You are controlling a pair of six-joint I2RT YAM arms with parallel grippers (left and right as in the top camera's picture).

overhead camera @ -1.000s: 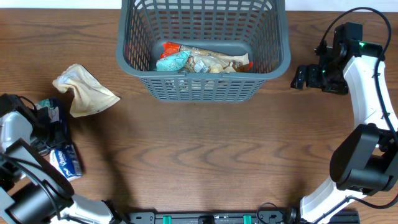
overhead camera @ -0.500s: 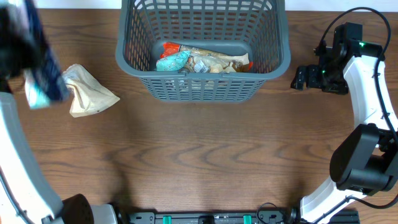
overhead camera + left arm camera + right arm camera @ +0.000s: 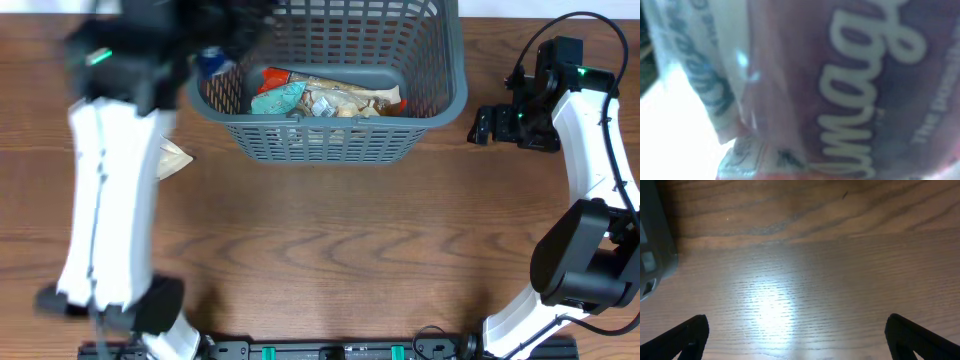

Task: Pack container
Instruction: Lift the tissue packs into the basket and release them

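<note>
The dark grey lattice basket (image 3: 452, 96) stands at the back middle of the table, with several snack packs (image 3: 325, 97) on its floor. My left gripper (image 3: 218, 52) is blurred over the basket's left rim and is shut on a blue tissue pack (image 3: 212, 66). In the left wrist view that pack (image 3: 850, 85) fills the frame, purple-blue with white lettering, and the fingers are hidden. My right gripper (image 3: 482, 125) hovers over bare table right of the basket. It is open and empty in the right wrist view (image 3: 797, 335).
A crumpled beige pack (image 3: 174, 157) lies on the table left of the basket, mostly hidden behind my left arm. A corner of the basket (image 3: 655, 240) shows at the left edge of the right wrist view.
My left arm has swung up from the table's left edge and across to the basket's left rim, carrying the blue pack. The right arm has not moved.
</note>
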